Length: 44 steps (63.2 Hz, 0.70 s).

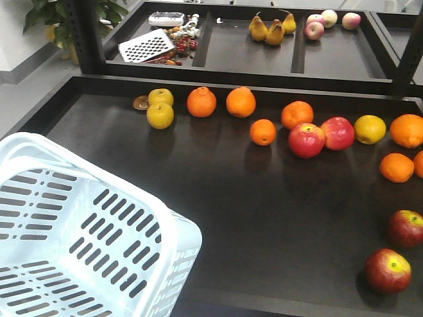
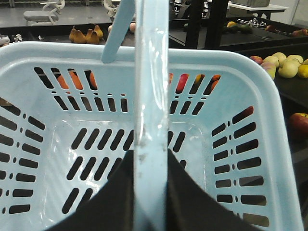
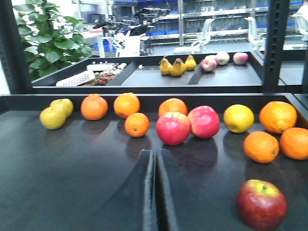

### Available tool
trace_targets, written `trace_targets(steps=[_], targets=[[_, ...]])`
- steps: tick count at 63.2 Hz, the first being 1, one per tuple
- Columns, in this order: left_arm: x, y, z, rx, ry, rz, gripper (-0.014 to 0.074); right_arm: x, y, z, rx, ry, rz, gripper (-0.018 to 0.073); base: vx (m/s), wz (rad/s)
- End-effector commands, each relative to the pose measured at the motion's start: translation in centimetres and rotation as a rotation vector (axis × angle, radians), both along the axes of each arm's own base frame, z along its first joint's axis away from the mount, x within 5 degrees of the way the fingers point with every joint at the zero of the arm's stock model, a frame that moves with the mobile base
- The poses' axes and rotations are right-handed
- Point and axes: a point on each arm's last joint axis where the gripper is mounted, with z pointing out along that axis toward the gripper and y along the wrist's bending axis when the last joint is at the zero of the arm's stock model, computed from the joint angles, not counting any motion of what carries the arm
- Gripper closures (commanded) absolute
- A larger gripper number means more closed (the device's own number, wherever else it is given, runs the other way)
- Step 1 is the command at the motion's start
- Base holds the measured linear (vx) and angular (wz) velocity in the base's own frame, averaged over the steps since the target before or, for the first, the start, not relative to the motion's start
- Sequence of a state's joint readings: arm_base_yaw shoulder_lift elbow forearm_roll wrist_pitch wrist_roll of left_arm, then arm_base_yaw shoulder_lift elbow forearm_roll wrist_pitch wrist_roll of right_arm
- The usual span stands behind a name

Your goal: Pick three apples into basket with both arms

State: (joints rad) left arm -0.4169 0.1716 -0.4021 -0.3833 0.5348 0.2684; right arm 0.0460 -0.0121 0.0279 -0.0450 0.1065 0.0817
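Two dark apples [image 1: 405, 228] [image 1: 388, 271] lie on the black table [image 1: 264, 218] at its near-right corner, close together, yellow-green patches facing up. One of them shows low and to the right in the right wrist view [image 3: 262, 204]. Both are outside the basket [image 1: 132, 195], well apart from it. The basket is at the near-left corner, pale blue-white with slotted sides, tilted in the front view; I cannot tell whether its base rests on the table. The left gripper [image 2: 148, 159] is clamped on the basket's handle [image 2: 151, 72], a dark finger on either side of the bar, above the slotted floor. The right gripper [image 3: 154, 192] is low over bare table, fingers pressed together with only a thin seam between them, holding nothing. Further back are a brighter pair of pink-red apples [image 1: 306, 140], touching, with oranges [image 1: 263, 131] strung along the row. Yellow-green fruit [image 1: 160, 115] sits at the far left.
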Motion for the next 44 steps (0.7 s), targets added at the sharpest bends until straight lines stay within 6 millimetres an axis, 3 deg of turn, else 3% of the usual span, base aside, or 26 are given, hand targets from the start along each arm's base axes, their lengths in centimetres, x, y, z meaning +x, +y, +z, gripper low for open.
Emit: trace_targets(steps=[1, 44], targets=[[0.21, 0.18, 1.75, -0.081, -0.088, 0.034, 0.0603, -0.04, -0.01, 0.22, -0.012, -0.068, -0.004, 0.0564, 0.09, -0.18], [0.21, 0.18, 1.75, -0.081, -0.088, 0.034, 0.0603, -0.04, -0.01, 0.22, -0.012, -0.068, -0.004, 0.0564, 0.07, -0.13]])
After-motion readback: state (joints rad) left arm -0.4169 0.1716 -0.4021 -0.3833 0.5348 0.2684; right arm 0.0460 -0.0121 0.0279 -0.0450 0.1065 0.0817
